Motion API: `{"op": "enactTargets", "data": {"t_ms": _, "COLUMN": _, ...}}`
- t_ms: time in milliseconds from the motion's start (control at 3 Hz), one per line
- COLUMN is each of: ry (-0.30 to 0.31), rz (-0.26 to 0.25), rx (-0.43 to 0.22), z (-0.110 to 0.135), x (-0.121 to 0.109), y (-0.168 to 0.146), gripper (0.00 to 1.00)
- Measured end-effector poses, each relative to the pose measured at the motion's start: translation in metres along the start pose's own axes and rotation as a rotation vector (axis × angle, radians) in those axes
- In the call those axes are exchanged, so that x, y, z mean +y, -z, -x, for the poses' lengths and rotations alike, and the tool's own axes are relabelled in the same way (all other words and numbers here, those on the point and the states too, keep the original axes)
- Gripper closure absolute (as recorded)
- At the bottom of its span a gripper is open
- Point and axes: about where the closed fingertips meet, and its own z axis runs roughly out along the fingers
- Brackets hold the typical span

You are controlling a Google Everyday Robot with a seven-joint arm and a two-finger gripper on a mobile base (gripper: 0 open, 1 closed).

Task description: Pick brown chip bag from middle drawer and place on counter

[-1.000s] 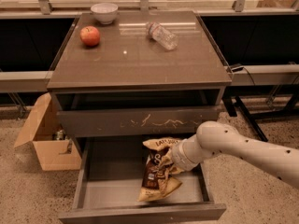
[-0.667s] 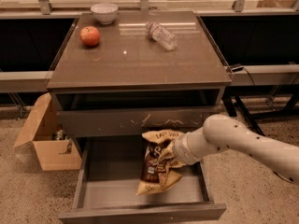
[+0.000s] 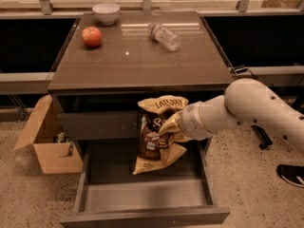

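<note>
**Counter awaits as bag lifts out of the drawer**

Glossy and dark, the counter carries an apple, a white bowl and a toppled plastic bottle, with bare surface in front of them. Below it, the middle drawer stands pulled out. A second ago the brown chip bag sagged low inside that drawer. Now it hangs upright, its top just under the counter's front edge and its bottom corner apparently off the drawer floor. The gripper sits at the bag's right side, jaws pinched on the crinkled foil and bearing its weight. The pick looks done. What remains is raising the bag past the counter edge and setting it on the open front area, clear of the bottle.
</note>
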Motion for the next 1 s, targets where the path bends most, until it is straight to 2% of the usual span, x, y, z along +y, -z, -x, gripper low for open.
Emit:
{"op": "enactTargets", "data": {"t_ms": 333, "ry": 0.0, "rz": 0.0, "rx": 0.0, "z": 0.0, "x": 0.0, "y": 0.0, "gripper": 1.0}}
{"op": "enactTargets", "data": {"t_ms": 1000, "ry": 0.172, "rz": -0.212, "rx": 0.11, "z": -0.002, "x": -0.099, "y": 0.083, "gripper": 1.0}}
